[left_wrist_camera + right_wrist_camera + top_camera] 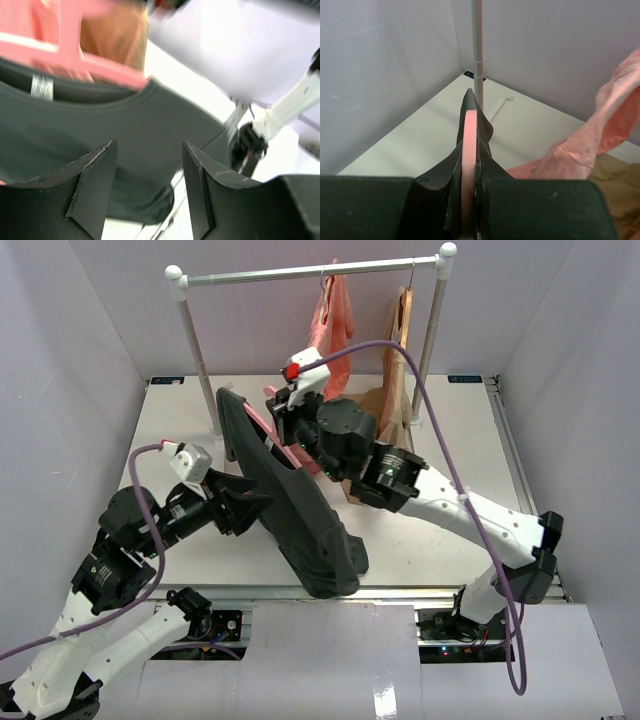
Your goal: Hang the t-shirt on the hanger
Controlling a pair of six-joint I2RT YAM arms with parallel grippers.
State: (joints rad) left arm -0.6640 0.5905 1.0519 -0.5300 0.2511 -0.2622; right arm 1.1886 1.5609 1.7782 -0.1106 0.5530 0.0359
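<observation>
right end effector (470,117) clenched on the pink hanger (468,190), left end effector (149,150) released, jaws apart, dark t-shirt (130,120) just ahead of it

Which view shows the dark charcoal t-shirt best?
Top external: the whole dark charcoal fabric t-shirt is visible there, draped full length. Left wrist shows just its collar end and white label, blurred and close. Right wrist shows none of it clearly.
</observation>
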